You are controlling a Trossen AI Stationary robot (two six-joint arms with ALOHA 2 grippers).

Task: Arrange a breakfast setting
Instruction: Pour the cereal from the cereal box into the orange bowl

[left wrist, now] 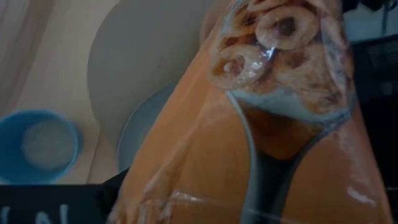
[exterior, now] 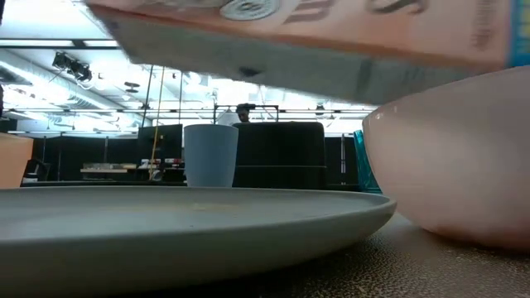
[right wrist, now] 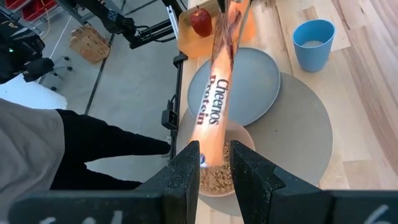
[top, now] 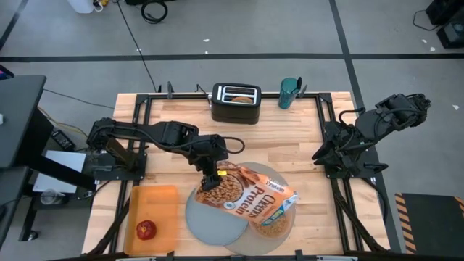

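At the table's centre, toward six o'clock in the high view, the left gripper pinches the upper end of the orange cereal bag, its jaws pressed against the plastic. The bag hangs tilted, its lower end pointing toward four o'clock over the pink bowl, which already has cereal in it. In the left wrist view the bag front fills about the right half, printed with cereal rings and a spoon.

The bowl sits at the four o'clock edge of the large round grey mat. The grey-blue plate lies on the mat's eight o'clock side, partly under the bag. In the low view the plate's rim spreads across the foreground, the bowl's wall rises at three o'clock, and the bag's underside passes overhead.

A red apple rests on an orange cutting board at eight o'clock from the mat. A black toaster with a bagel half in its slot stands at the table's twelve o'clock edge, and the teal cup is just beside it toward three o'clock.

The right arm waits at the table's three o'clock side; the right gripper has its jaws spread, a clear gap between them, gripping nothing.
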